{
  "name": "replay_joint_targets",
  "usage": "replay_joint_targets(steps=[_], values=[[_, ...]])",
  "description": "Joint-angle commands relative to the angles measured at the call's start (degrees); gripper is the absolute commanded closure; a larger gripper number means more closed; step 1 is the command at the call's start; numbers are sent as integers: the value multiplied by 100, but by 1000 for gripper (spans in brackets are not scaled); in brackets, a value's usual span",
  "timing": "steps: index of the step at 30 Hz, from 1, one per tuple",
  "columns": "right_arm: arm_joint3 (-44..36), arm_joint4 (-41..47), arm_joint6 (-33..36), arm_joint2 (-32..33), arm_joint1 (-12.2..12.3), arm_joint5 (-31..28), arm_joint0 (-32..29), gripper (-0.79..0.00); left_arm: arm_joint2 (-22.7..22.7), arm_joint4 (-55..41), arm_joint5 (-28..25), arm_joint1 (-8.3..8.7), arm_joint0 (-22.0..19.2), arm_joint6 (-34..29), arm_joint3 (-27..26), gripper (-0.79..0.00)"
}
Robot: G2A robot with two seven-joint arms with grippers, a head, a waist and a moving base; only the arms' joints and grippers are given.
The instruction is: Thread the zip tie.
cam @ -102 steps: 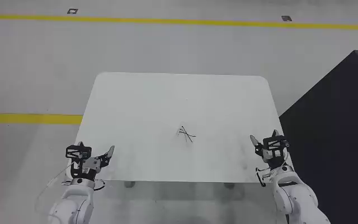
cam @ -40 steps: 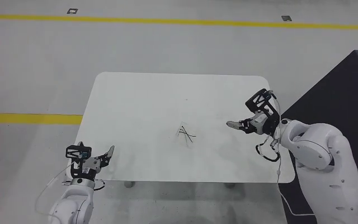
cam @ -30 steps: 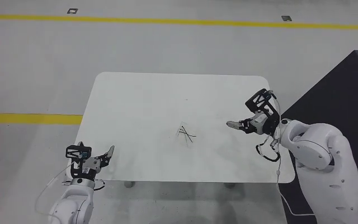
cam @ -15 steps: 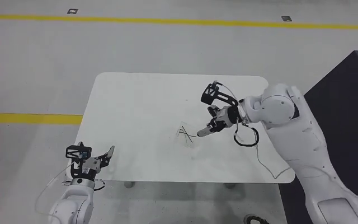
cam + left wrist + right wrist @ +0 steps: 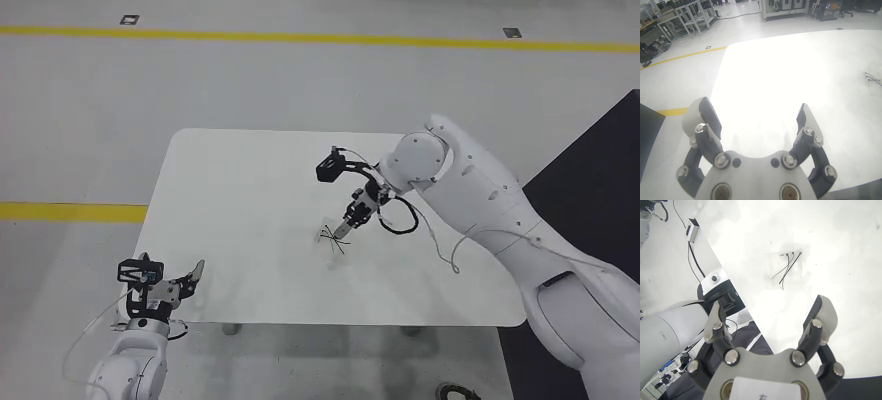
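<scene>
Thin black zip ties [image 5: 333, 240] lie crossed in a small clear tray [image 5: 772, 283] near the middle of the white table [image 5: 250, 190]. My right gripper [image 5: 342, 230] hangs just over them at their far right side, open, with nothing between its fingers. From the right wrist the zip ties [image 5: 789, 266] lie a short way beyond the open right gripper [image 5: 767, 303]. My left gripper [image 5: 165, 285] stays at the table's front left corner, open and empty. Past the left gripper [image 5: 753, 105], the zip ties [image 5: 872, 79] lie far off across the table.
The table top around the tray is bare white with a few small dark specks. Its front edge [image 5: 350, 325] runs close to both arm bases. A dark panel [image 5: 590, 170] stands off the table's right side.
My right arm has swung from the table's front right edge across to the middle, ending over the zip ties. The left arm has not moved.
</scene>
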Motion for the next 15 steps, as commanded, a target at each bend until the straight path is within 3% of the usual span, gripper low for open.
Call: replay_joint_targets(steps=[1,7,10,15], values=[[1,0,1,-1,0,1,0,-785,0,0,0,0,0,0,0,-785],[1,0,1,-1,0,1,0,-785,0,0,0,0,0,0,0,-785],[-823,-692,-294,-450,-55,-294,-32,-785,0,0,0,0,0,0,0,-785],[-802,-277,-60,-1055,-341,-61,299,-785,0,0,0,0,0,0,0,-785]])
